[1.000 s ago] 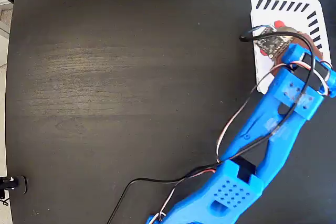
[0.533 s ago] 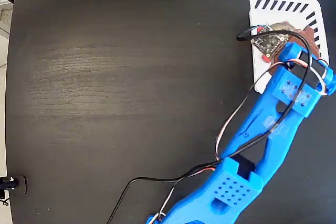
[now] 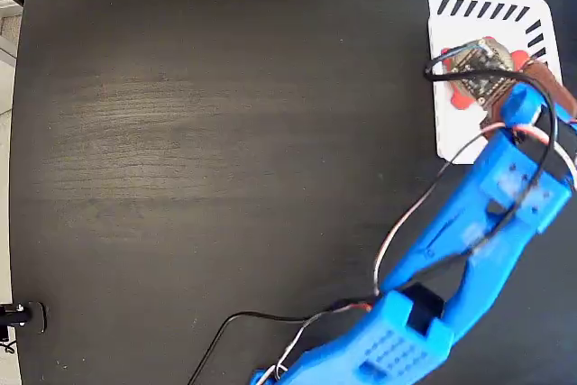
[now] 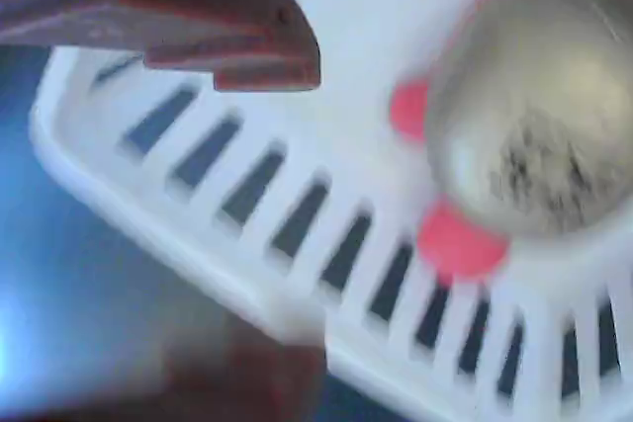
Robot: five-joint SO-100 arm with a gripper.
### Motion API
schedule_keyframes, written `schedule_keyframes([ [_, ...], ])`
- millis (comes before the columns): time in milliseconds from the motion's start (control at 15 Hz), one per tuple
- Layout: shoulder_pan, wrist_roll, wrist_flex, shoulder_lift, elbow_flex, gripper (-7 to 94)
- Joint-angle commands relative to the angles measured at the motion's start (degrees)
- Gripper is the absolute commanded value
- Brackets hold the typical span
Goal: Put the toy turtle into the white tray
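The white tray [image 3: 451, 132] lies at the table's top right in the fixed view. On it sits the toy turtle [image 4: 539, 126], its shiny silver shell and red-pink feet resting on the tray floor [image 4: 376, 7] beside the dark slots. My gripper [image 4: 287, 214] is open over the tray: one dark red finger [image 4: 227, 37] is at the top and the other blurred at the bottom. The turtle lies to the right of them, outside the gap. In the fixed view the gripper [image 3: 491, 65] and its camera board cover most of the turtle; only red feet [image 3: 462, 101] peek out.
The blue arm [image 3: 469, 223] reaches from the bottom edge up to the tray, trailing black and coloured cables [image 3: 406, 223]. The black wooden table [image 3: 198, 132] fills the left and middle. Its left edge meets a pale floor.
The wrist has shifted rightwards over the tray. The turtle's red parts now show on both sides of the camera board.
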State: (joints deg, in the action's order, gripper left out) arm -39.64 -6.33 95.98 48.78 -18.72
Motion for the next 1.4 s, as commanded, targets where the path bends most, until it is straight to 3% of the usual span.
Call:
schedule_keyframes([
  [0, -0.35, -0.79, 0.09, 16.35, -5.10, 0],
  [267, 6.86, -1.05, -7.12, 41.75, -35.51, 0],
  [933, 39.02, -0.79, -27.69, 92.46, -102.83, 0],
  [1133, 44.03, -1.49, -28.30, 107.58, -116.63, 0],
  [1333, 42.89, -1.05, -28.48, 121.29, -128.94, 0],
])
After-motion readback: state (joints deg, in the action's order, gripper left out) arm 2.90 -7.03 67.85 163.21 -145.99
